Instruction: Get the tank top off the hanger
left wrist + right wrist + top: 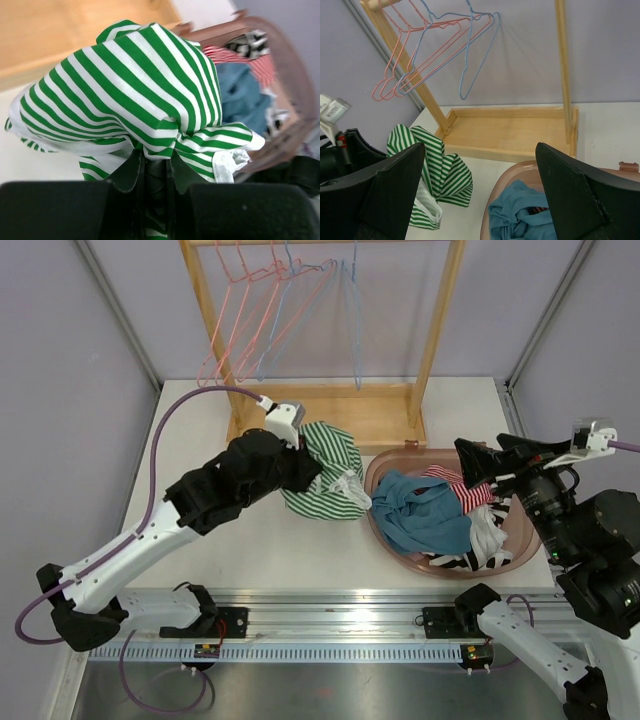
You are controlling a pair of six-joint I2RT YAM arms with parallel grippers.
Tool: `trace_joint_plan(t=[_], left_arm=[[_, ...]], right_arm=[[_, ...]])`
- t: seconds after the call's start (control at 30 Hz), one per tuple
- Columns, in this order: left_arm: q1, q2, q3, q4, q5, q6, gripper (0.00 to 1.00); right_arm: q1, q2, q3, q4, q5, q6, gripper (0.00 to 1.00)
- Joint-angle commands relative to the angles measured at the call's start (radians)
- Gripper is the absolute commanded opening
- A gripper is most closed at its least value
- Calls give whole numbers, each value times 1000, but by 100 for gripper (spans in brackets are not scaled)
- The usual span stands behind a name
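Observation:
A green and white striped tank top hangs bunched from my left gripper, its lower part in the air above the white table, left of the basket. In the left wrist view the jaws are closed on a fold of the striped tank top. The tank top also shows in the right wrist view. Several bare wire hangers, pink and blue, hang on the wooden rack at the back; they also show in the right wrist view. My right gripper is open and empty above the basket.
A brown oval laundry basket at the right holds a blue garment, red-striped and black-and-white clothes. The rack's wooden base tray lies behind the tank top. Grey walls close in on both sides.

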State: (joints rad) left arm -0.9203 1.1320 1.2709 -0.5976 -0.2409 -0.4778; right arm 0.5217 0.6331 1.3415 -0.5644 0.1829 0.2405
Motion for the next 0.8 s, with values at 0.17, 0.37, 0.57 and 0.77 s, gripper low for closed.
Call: trace_joint_plan(t=[0.17,0.37,0.57,0.77], left_arm=[[-107,192,339,36,213,96,0],[-169,403,599,53,281,128,0],[-184,602,771,174,296,221,0],[-184,816,890,234,334,261,0]], right_arm=[[4,-49,110,-40,86,5,100],[4,-76,186,-72,84,-7,100],[3,-102,243,-100,67,-9,100],[3,-127,291,-129,36,-7,99]])
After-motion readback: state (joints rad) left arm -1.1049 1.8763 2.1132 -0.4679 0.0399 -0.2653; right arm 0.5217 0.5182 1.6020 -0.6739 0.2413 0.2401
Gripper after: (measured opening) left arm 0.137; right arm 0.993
